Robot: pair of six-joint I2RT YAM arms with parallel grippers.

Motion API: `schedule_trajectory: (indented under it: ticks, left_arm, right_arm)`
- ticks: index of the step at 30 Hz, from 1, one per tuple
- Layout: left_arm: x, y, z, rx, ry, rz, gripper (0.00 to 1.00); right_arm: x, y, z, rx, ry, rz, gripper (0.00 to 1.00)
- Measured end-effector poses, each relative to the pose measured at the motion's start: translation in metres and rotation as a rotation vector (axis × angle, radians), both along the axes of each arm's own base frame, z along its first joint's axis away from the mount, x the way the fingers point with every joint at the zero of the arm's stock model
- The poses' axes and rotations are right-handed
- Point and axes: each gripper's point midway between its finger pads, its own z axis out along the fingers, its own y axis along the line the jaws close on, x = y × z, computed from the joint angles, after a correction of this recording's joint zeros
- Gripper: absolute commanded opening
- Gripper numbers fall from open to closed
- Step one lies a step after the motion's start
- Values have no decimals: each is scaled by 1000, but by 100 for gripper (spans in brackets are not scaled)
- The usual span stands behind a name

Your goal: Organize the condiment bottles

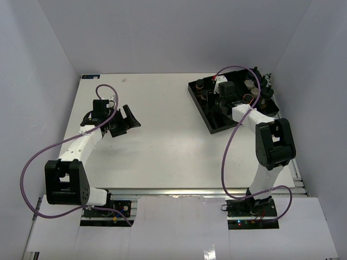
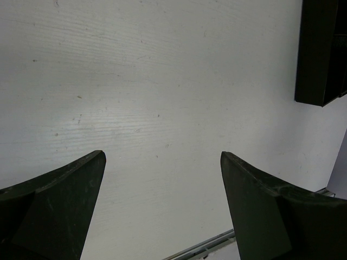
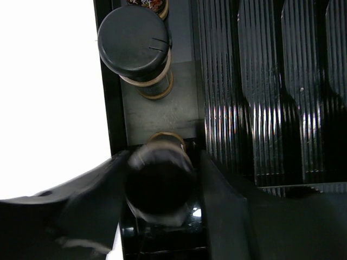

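In the right wrist view my right gripper [image 3: 160, 181] is opening around a condiment bottle [image 3: 160, 189] with a black cap, blurred, over the near end of the left channel of the black slotted tray [image 3: 162, 111]. A second black-capped bottle [image 3: 135, 40] stands upright in that channel just beyond it, and a third [image 3: 149, 4] shows at the top edge. From above, my right gripper [image 1: 213, 105] is over the tray's left side [image 1: 219, 127]. Loose bottles [image 1: 252, 86] stand at the back right. My left gripper [image 1: 127, 120] is open and empty above the table.
The tray's ribbed slots [image 3: 271, 81] lie to the right of the blurred bottle. In the left wrist view only bare white table and a corner of the black tray [image 2: 320, 49] show past my open gripper [image 2: 162, 157]. White walls close in the table on three sides.
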Motion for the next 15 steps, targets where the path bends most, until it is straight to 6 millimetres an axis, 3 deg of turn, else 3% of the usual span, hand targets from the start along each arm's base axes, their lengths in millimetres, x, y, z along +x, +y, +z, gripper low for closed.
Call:
schedule_trajectory:
  ticks: [3,8,11,12,15]
  left_arm:
    - [1,0,1,-2,-1,3,98]
    - [4,0,7,-4,-14,4,98]
    - [7,0,14,-3,-25,3,98]
    - [8,0,16,0,-31,1,98]
    - [10,-2,26,16,-58,-13,98]
  right_arm:
    - [0,0,0,-5,-3,3,78]
    - [-1,-1,0,-13,5,2,84]
    - [-3,-3,3,-23,22,-3,98]
    - [-4,-3,5,-26,24,-4,92]
    - [-13,-3,22,-18,23,-4,90]
